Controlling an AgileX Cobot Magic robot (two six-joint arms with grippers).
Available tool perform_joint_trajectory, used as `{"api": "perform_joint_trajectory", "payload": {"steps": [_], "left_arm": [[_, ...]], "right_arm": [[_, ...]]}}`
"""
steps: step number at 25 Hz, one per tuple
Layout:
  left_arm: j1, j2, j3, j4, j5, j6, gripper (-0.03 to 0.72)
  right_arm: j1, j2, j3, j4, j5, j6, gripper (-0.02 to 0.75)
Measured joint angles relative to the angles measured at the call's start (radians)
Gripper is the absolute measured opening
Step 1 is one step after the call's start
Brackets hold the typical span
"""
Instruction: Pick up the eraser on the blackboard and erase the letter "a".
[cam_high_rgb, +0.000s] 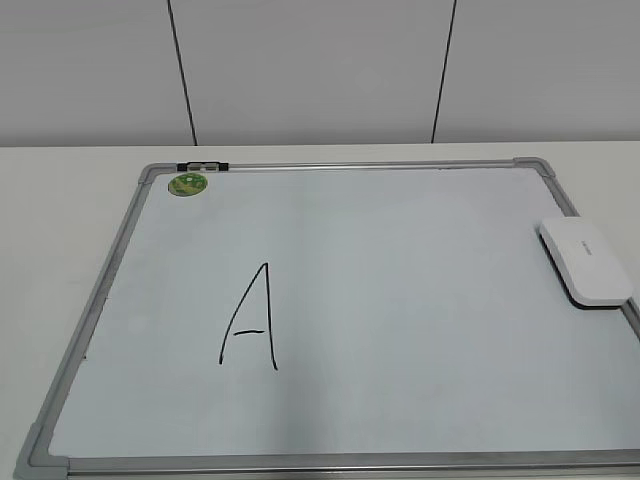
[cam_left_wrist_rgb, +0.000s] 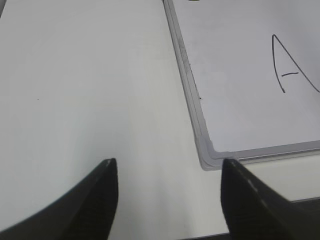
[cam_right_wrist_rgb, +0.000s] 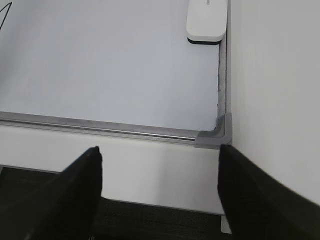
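Note:
The blackboard (cam_high_rgb: 400, 260) is a white board with a grey frame lying flat on the table. The white eraser (cam_high_rgb: 585, 262) rests on its right edge; it also shows in the right wrist view (cam_right_wrist_rgb: 206, 20). A large capital "A" (cam_high_rgb: 250, 320) is drawn at the lower left and shows in the left wrist view (cam_left_wrist_rgb: 292, 65). The small letter "a" is not visible in any view. My left gripper (cam_left_wrist_rgb: 167, 167) is open and empty over the bare table beside the board's near-left corner. My right gripper (cam_right_wrist_rgb: 159, 155) is open and empty at the board's near-right corner (cam_right_wrist_rgb: 217, 135). Neither gripper shows in the exterior view.
A round green magnet (cam_high_rgb: 187, 184) sits at the board's far-left corner next to a black clip (cam_high_rgb: 202, 166) on the frame. The white table (cam_left_wrist_rgb: 90, 90) extends left of the board. Its front edge (cam_right_wrist_rgb: 150, 205) is close under my right gripper.

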Motion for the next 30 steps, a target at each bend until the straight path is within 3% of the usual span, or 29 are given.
{"api": "perform_joint_trajectory", "payload": {"steps": [10,20,30], "left_arm": [[0.007,-0.01,0.0,0.0,-0.002,0.0,0.473],[0.14,-0.083,0.0,0.0,-0.002,-0.002,0.473],[0.144,-0.087,0.0,0.0,-0.002,-0.002,0.473]], "right_arm": [[-0.01,-0.041,0.0,0.002,0.0,0.0,0.536],[-0.138,-0.134,0.0,0.002,-0.002,0.0,0.536],[-0.14,-0.136,0.0,0.002,-0.002,0.0,0.536]]}}
